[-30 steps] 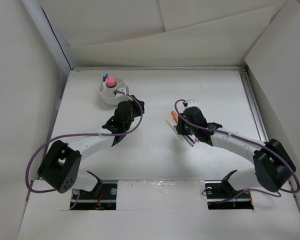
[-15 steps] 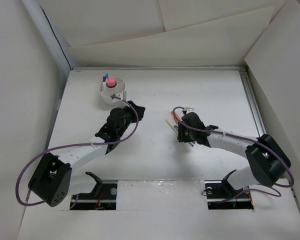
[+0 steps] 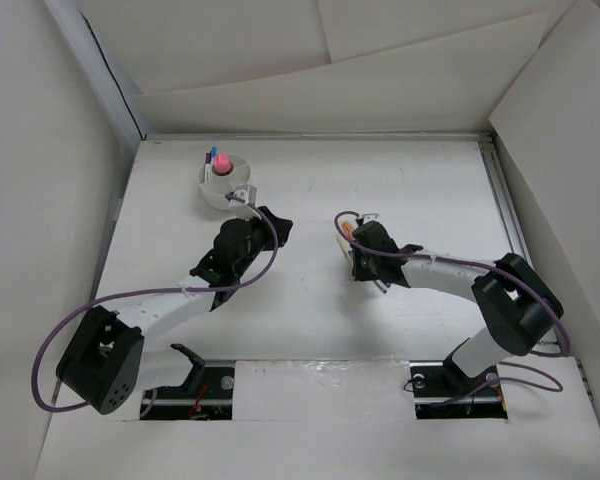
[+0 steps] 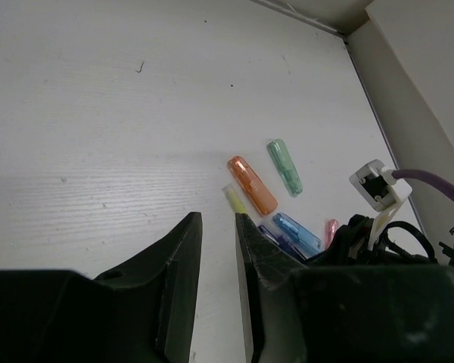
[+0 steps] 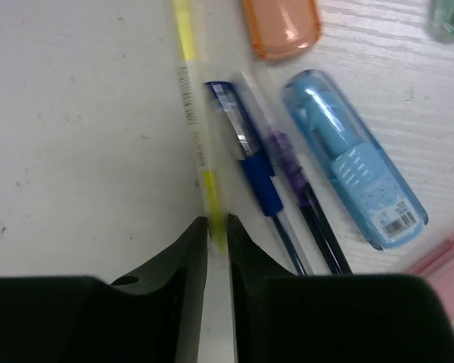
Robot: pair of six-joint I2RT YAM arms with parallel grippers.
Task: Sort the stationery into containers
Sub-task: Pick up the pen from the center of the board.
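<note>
Two grippers: the right gripper (image 5: 216, 249) pinches a yellow pen (image 5: 198, 144), whose lower end its fingers hide; the left gripper (image 4: 218, 249) is nearly shut, holding nothing.
Loose stationery: blue pen (image 5: 250, 162), blue stick (image 5: 352, 170), orange stick (image 5: 281, 26) cut off.
Far cup (image 3: 220, 185): pink-capped glue stick (image 3: 222, 166) inside; compartment unclear.

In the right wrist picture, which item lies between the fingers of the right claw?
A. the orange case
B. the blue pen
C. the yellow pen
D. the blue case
C: the right claw has its fingers on either side of the thin yellow pen; the blue pen, blue case and orange case lie to the side of it.
</note>
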